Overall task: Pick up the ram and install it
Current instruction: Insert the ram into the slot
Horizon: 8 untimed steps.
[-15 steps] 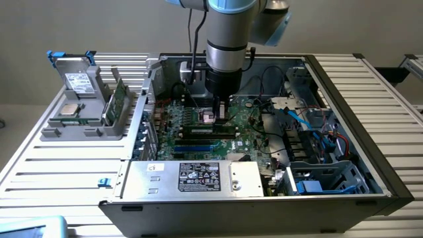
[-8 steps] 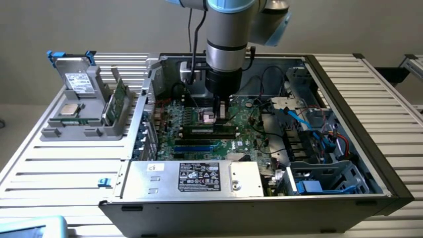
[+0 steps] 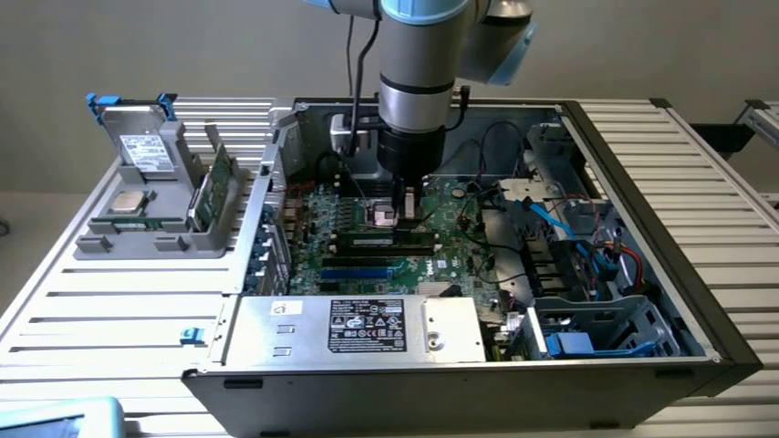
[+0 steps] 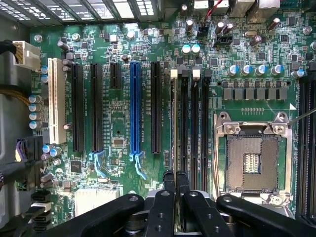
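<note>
The arm is reaching straight down into the open computer case, and the gripper is hanging over the motherboard near the case's middle. In the wrist view the gripper is showing its two black fingertips drawn almost together, with only a thin slit between them. The ram is appearing there edge-on, as a pale green line sitting in the memory slot furthest from the processor socket. That line is running straight into the slit, so the fingers are pinching the stick's upper edge.

In the exterior view the ram is standing as a dark strip just at six o'clock of the fingertips, touching them. It is lying crosswise, from nine to three o'clock. The silver socket is sitting close at twelve o'clock of the stick. The long blue slot is lying two slots over on the side away from the socket.

Well apart, at nine o'clock of the gripper and outside the case, a grey rack is holding another green stick on edge, a square processor chip and a boxy drive. The labelled metal box is filling the case at six o'clock.
</note>
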Tool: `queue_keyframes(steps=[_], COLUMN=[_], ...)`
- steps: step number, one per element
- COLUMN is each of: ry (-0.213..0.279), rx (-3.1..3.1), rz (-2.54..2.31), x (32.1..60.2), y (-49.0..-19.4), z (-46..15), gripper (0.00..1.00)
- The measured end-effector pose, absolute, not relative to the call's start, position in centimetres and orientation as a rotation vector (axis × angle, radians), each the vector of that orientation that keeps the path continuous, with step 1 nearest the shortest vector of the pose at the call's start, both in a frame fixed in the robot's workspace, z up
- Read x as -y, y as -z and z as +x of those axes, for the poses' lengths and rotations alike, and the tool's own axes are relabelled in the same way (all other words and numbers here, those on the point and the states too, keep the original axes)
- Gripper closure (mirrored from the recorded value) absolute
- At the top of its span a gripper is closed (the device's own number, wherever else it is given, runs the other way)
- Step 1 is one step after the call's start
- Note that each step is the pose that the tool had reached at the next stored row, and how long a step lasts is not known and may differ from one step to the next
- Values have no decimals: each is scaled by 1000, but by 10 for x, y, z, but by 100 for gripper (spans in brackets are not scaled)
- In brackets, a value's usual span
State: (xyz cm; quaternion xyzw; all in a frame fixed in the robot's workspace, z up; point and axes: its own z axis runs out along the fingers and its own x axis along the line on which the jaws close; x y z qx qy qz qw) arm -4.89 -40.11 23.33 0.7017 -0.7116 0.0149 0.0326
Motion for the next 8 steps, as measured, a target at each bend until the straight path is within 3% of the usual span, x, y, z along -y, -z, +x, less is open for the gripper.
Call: queue_keyframes(steps=[8], ry=[-54], rx=[2194], rz=[2163], x=[401], y=[-233], z=[-51], gripper=[87])
